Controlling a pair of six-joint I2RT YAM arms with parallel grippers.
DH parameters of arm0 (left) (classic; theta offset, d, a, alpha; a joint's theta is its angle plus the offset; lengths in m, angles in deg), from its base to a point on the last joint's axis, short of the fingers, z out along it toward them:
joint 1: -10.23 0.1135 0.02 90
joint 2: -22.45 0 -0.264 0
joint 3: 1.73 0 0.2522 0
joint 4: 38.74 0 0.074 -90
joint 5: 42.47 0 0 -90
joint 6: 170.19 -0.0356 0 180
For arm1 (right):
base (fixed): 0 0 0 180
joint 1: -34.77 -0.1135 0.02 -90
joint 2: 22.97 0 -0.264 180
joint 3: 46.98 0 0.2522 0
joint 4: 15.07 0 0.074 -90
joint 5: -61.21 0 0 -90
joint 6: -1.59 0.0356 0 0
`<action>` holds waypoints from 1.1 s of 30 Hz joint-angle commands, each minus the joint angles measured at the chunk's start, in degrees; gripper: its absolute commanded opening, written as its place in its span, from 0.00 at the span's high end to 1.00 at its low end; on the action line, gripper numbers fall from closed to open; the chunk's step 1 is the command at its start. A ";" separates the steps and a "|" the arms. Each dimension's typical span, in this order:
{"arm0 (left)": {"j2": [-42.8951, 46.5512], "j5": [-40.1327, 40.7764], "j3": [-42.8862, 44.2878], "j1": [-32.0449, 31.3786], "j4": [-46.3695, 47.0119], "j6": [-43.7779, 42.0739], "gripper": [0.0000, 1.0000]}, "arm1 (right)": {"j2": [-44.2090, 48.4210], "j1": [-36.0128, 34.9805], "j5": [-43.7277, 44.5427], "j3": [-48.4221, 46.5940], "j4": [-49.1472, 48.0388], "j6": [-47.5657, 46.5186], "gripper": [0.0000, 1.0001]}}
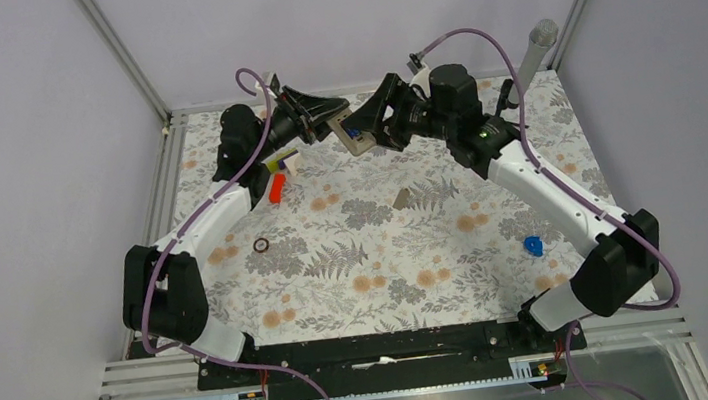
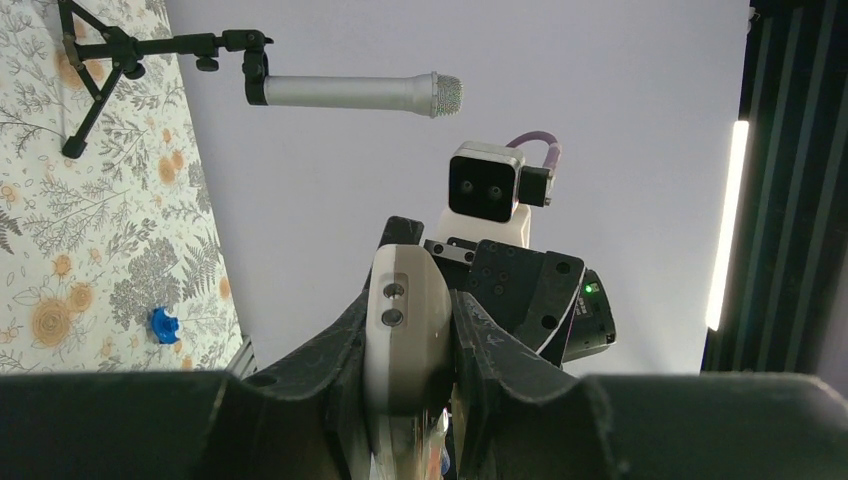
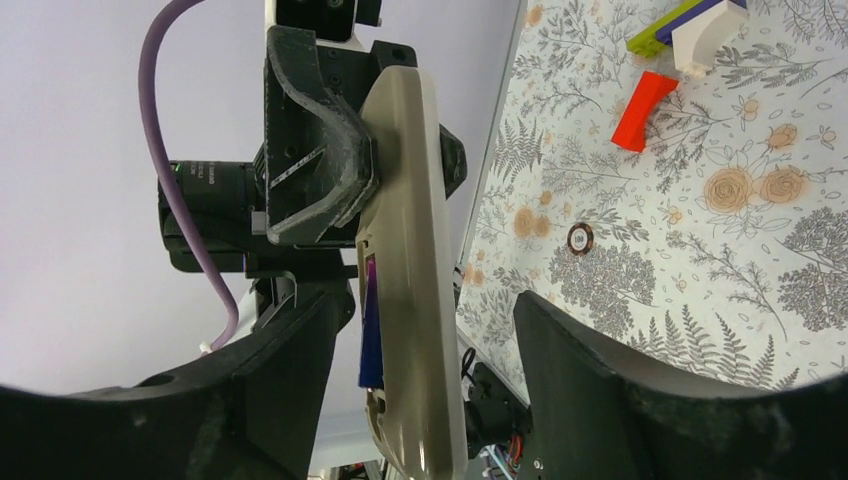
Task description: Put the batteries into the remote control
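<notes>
Remote control (image 1: pixel 348 126) hangs above and beyond the red block (image 1: pixel 276 189), clamped in our left gripper (image 2: pixel 415 320); its long axis points into our right gripper (image 3: pixel 430 310), fingers spread.

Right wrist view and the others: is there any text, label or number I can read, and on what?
No text can be read in any view.
remote control: grey-tan back, no print showing.
black motor housing behind it: a line of small white print, too small to read.
small dark ring: a mark in its middle, too blurred to read.
</notes>
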 commanded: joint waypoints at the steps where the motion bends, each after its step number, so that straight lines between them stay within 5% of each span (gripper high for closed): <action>1: 1.65 -0.79 2.19 0.30 5.31 1.68 1.00 | 4.05 1.76 -2.04 2.56 -8.15 2.06 0.24; 5: 0.97 -0.74 1.44 0.54 8.11 4.52 1.00 | 5.68 2.28 -3.13 4.23 -11.16 1.94 0.23; 18: -0.21 -0.73 1.15 0.72 10.26 9.44 1.00 | 7.89 2.29 -8.48 8.41 -19.60 -2.57 0.40; 33: 0.17 -1.10 0.86 0.60 10.37 9.35 1.00 | 6.46 2.30 -7.19 7.81 -17.41 -4.04 0.48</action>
